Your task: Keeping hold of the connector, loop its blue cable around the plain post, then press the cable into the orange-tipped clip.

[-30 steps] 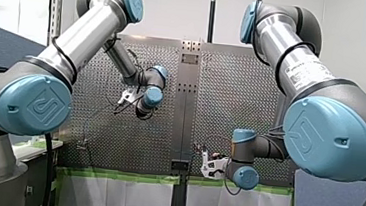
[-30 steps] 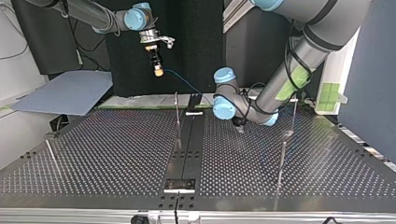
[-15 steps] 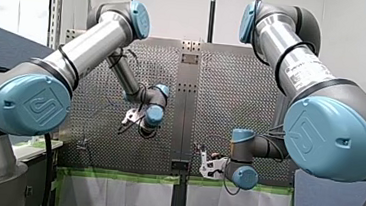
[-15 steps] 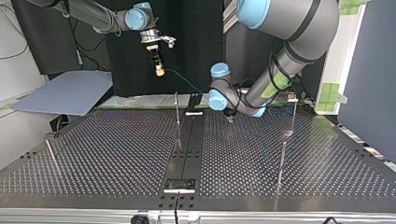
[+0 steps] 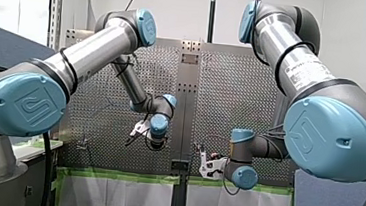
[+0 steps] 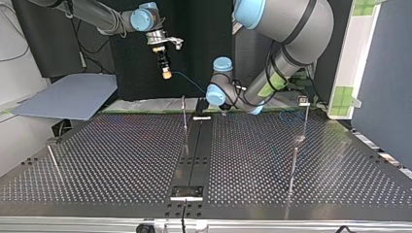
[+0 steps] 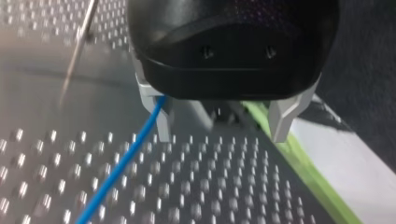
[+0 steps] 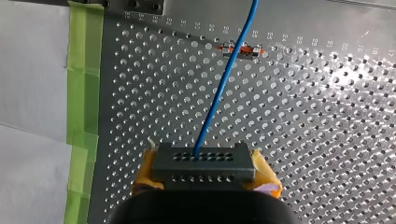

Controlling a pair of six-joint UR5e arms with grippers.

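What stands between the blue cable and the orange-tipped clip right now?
Nothing visible. In the right wrist view the blue cable runs from the connector straight past the orange-tipped clip, overlapping it; whether they touch cannot be told.

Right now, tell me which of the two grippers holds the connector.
My right gripper: its yellow pads clamp the dark connector with the blue cable leaving it. My left gripper is open, the cable only passing beside one finger.
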